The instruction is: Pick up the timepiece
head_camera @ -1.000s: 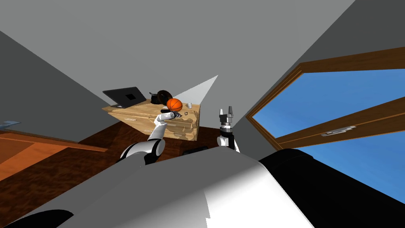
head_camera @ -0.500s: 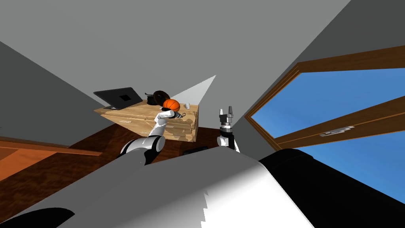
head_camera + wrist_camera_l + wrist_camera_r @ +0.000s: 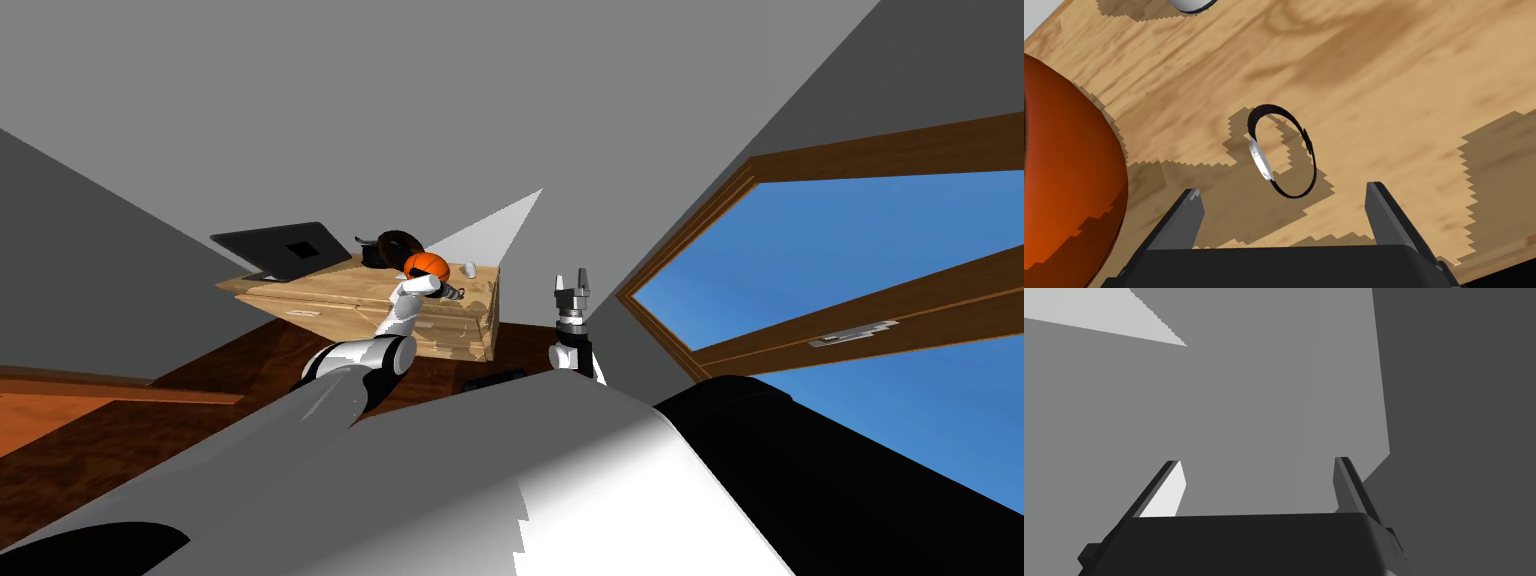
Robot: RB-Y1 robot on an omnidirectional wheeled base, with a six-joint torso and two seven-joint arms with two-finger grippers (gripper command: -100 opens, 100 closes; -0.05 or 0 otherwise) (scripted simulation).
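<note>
A watch (image 3: pixel 1260 160) with a thin black strap and a small silver face stands on its edge on the light wooden desk top (image 3: pixel 1384 90). My left gripper (image 3: pixel 1284 190) hovers just short of it, open, fingers on either side and not touching. In the head view the left gripper (image 3: pixel 450 291) reaches over the desk (image 3: pixel 330 290) beside an orange basketball (image 3: pixel 425 265). My right gripper (image 3: pixel 572 279) is raised to the right of the desk, open and empty.
The basketball (image 3: pixel 1064 175) lies close beside the left finger. A small white object (image 3: pixel 1191 4) sits beyond the watch. An open dark laptop (image 3: pixel 285 247) and a dark round object (image 3: pixel 398 243) stand further back. A wood-framed window (image 3: pixel 850 260) is at the right.
My head view has turned, so the desk sits further left in the picture. My left hand stays over the desk top by the ball. The right arm has not moved.
</note>
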